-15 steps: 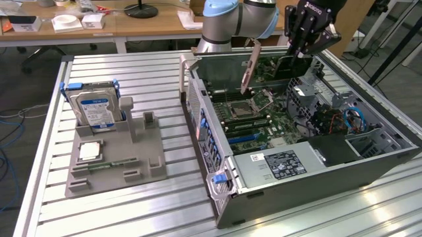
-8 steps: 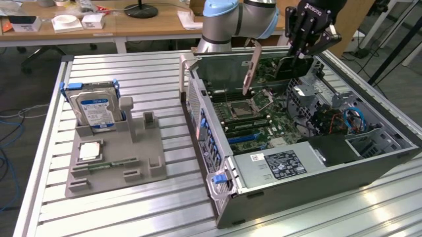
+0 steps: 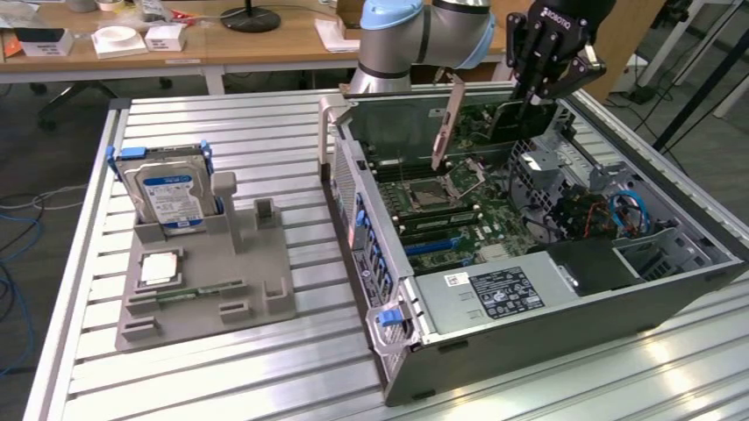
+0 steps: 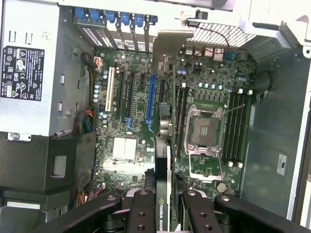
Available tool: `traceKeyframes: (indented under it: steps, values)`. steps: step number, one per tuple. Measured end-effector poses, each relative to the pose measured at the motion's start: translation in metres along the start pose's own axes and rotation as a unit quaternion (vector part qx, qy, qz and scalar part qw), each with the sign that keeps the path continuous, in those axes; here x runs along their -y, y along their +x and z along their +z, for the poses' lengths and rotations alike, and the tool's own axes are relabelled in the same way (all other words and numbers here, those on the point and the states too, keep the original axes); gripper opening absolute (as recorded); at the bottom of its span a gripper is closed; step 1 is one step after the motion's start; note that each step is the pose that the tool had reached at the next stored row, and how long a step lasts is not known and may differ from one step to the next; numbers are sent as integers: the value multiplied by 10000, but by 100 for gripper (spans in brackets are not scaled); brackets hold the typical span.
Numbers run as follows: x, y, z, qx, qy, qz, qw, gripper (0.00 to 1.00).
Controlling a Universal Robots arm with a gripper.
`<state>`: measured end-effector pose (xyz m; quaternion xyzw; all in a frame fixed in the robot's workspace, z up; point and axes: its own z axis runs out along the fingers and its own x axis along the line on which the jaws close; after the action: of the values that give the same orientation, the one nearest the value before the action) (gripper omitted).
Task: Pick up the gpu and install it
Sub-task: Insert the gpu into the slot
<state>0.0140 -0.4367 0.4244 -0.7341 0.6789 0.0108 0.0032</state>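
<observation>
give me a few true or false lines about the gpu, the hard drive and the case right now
1. The gripper grips the gpu. True.
2. The gpu sits seated in a motherboard slot. False: it hangs above the motherboard, and the long blue slot is bare.
3. The hard drive lies inside the case. False: it stands upright in the gray holder beside the case.
4. The case is open, with its motherboard exposed. True.

Dark silver-bracketed gpu (image 3: 506, 123), upright, aloft
</observation>
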Motion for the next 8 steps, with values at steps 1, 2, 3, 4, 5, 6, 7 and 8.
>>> traceKeyframes:
  steps: [1, 2, 3, 4, 5, 6, 7, 8]
  values:
    - [0, 0, 0, 0, 0, 0, 10000, 26]
    - [0, 0, 0, 0, 0, 0, 10000, 26]
    - [0, 0, 0, 0, 0, 0, 10000, 26]
    - [0, 0, 1, 0, 0, 0, 10000, 26]
    - [0, 0, 3, 1, 0, 0, 10000, 26]
    - [0, 0, 5, 1, 0, 0, 10000, 26]
    - [0, 0, 7, 0, 0, 0, 10000, 26]
    - [0, 0, 10, 0, 0, 0, 10000, 26]
